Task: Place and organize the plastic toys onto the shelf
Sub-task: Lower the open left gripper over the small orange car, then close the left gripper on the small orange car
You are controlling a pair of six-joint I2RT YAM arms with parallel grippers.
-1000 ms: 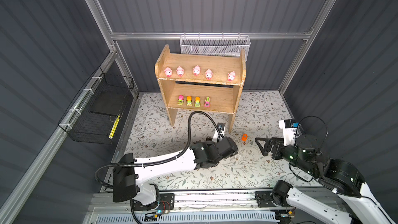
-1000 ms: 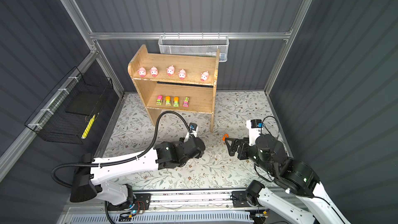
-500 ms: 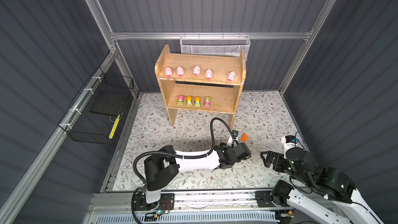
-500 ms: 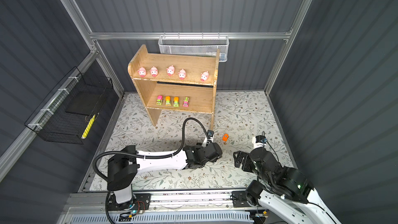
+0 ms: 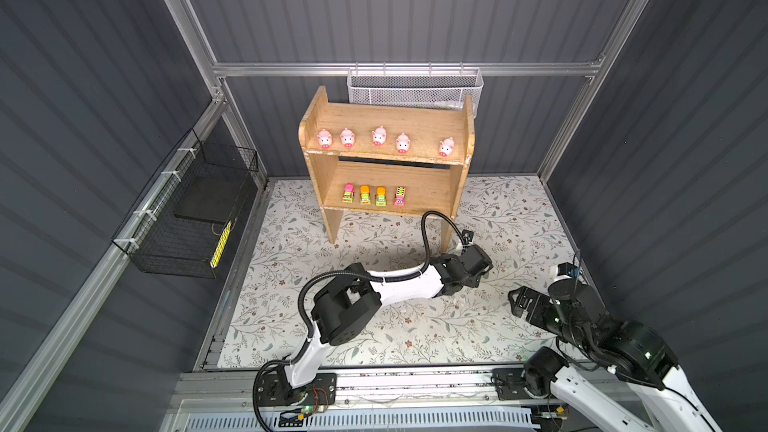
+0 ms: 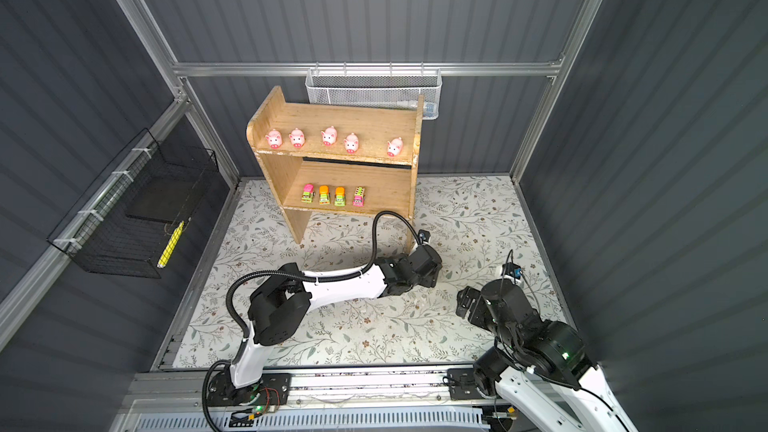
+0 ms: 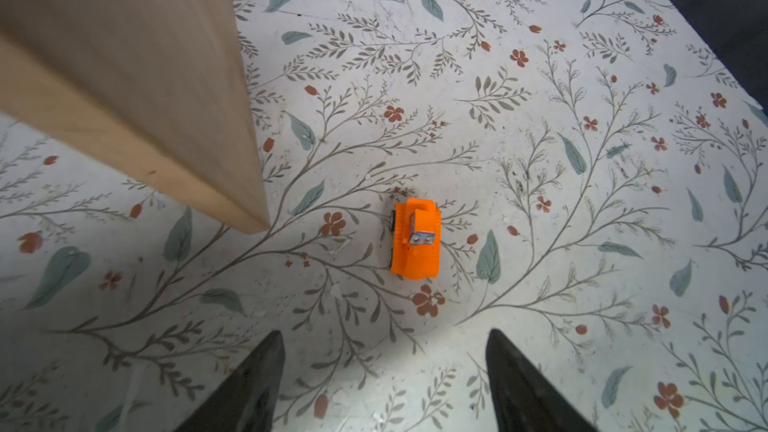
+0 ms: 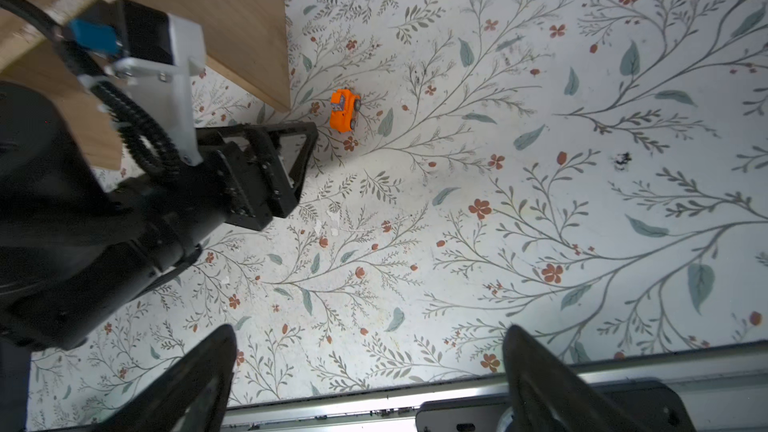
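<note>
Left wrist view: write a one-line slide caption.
Open left gripper poised above an orange toy vehicle on the floral mat, beside the shelf's leg.

both top views look down steeply from high above the front rail and face the back wall. they take in the whole cell: the wooden shelf [image 5: 415, 118], the floral mat [image 5: 436, 326] and both arms, and they differ only by a small sideways shift. the left wrist camera looks obliquely down at the mat from close, past the left gripper [image 7: 384, 332], onto the orange toy car [image 7: 415, 243] and a shelf leg [image 7: 145, 76]. the right wrist camera, behind the right gripper [image 8: 369, 328], stands farther off and shares the same car [image 8: 344, 112] and leg [image 8: 249, 35].
</note>
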